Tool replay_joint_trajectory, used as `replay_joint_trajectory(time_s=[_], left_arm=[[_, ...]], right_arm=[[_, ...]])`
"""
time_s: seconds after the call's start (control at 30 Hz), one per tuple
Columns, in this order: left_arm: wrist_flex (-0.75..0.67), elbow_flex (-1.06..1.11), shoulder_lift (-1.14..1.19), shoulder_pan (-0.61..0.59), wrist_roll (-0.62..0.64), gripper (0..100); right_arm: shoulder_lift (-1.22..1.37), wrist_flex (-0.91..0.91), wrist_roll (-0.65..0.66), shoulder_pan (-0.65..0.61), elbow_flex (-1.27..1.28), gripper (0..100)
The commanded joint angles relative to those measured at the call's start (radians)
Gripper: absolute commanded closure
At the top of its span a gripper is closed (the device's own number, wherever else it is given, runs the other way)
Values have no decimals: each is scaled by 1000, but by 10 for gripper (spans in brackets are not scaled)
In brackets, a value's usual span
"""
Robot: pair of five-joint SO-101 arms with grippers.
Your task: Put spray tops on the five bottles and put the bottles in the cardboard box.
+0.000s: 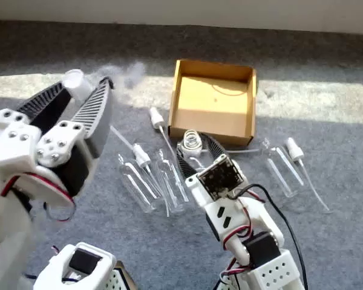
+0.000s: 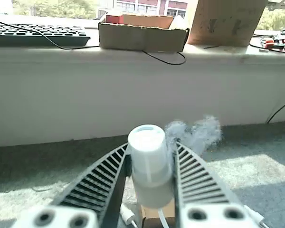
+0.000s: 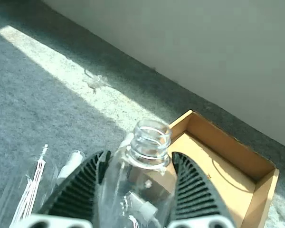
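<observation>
Bottles [image 1: 136, 181] and spray tops [image 1: 156, 116] strewn beside cardboard box [image 1: 213, 103], fluff tuft [image 1: 132, 71] nearby

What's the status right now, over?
Left gripper shut on spray top. Right gripper shut on uncapped bottle. Loose spray top beside cardboard box.

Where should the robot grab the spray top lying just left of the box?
Probably grip the spray top by its white head, coming down from above: it lies flat on the carpet, and the head is thick while its tube is thin.
</observation>
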Motion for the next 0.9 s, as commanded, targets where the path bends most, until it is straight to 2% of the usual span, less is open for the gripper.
replay_joint_trajectory(time_s=[0.0, 0.13, 0.3, 0.87], left_arm=[[-229, 202, -1, 101, 0, 926], [-393, 360, -1, 156, -5, 927], [-497, 510, -1, 205, -58, 927], [-657, 740, -2, 196, -68, 927]], right_arm=[[-202, 94, 9, -5, 65, 995], [-165, 116, 6, -7, 90, 995], [-186, 105, 8, -62, 97, 995], [-186, 105, 6, -62, 99, 995]])
